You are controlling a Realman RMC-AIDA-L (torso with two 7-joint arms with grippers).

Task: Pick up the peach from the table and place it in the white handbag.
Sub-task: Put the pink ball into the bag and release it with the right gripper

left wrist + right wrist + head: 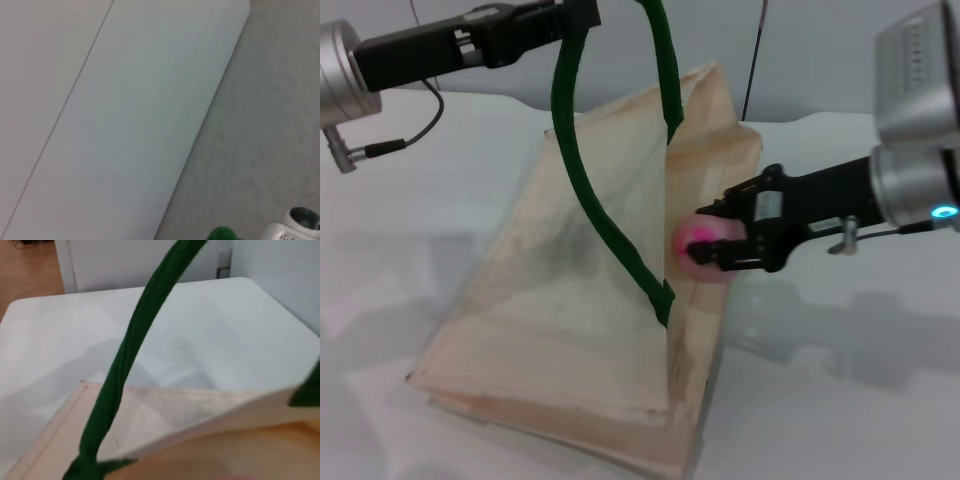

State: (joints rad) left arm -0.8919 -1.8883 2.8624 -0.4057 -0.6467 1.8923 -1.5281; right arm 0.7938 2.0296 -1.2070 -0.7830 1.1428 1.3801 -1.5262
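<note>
The white handbag lies on the table with its upper side lifted by a dark green handle, so its mouth gapes toward the right. My left gripper is raised at the top of the head view, shut on that handle loop. My right gripper is shut on the peach, a pink ball with a magenta patch, and holds it at the bag's open edge on the right side. The right wrist view shows the bag's open mouth and the green handle close up.
The bag rests on a white table. The table's far edge, a white cabinet and wooden floor show in the right wrist view. A thin dark cable hangs behind the bag.
</note>
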